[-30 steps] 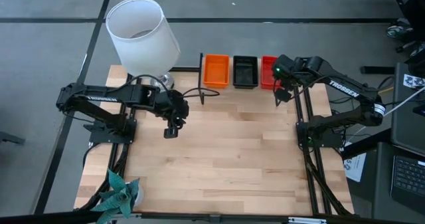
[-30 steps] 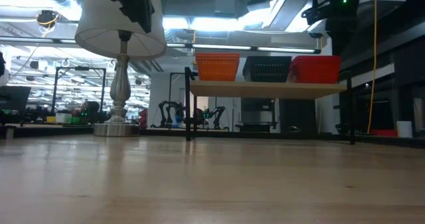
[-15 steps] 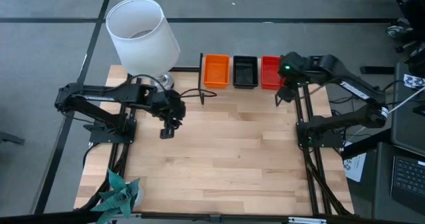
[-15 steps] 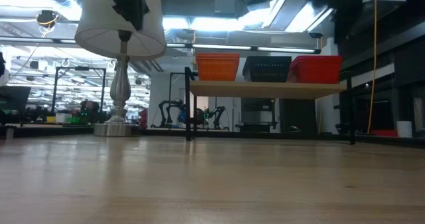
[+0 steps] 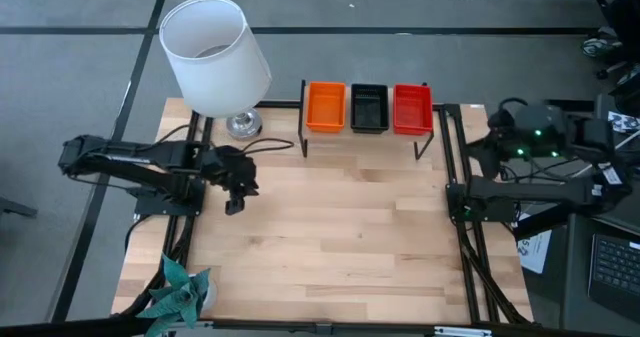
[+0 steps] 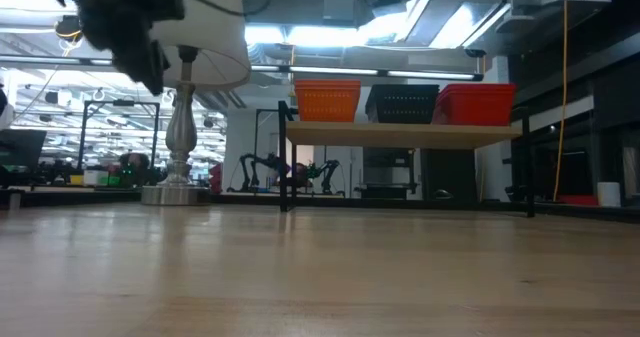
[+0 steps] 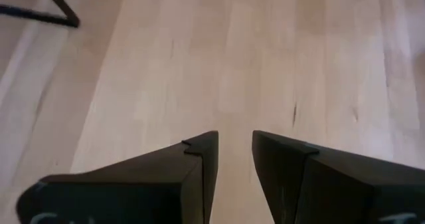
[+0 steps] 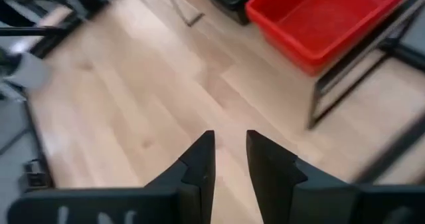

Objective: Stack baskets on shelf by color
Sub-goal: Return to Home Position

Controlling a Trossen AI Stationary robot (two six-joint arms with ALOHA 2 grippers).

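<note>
Orange baskets (image 5: 325,107), black baskets (image 5: 368,108) and red baskets (image 5: 412,109) stand side by side on the shelf (image 6: 400,133) at the table's far edge, each colour in its own pile. My left gripper (image 5: 233,199) hangs over the table's left part, not far from the shelf's left end. Its fingers (image 7: 235,164) are a narrow gap apart with nothing between them. My right gripper (image 8: 230,151) is drawn back past the table's right edge, near the shelf's right end. It also stands slightly open, with nothing in it, and looks toward the red baskets (image 8: 325,18).
A lamp with a white shade (image 5: 213,52) stands on its metal base (image 5: 243,125) at the far-left corner, beside the shelf's left end. A small plant (image 5: 180,287) sits at the near-left corner. The wooden tabletop (image 5: 330,227) lies bare between the arms.
My right gripper has drawn back from above the red baskets toward the table's right edge and past it, leaving the red pile fully in view. My left gripper has moved toward the table's left edge and somewhat nearer. The baskets have not moved.
</note>
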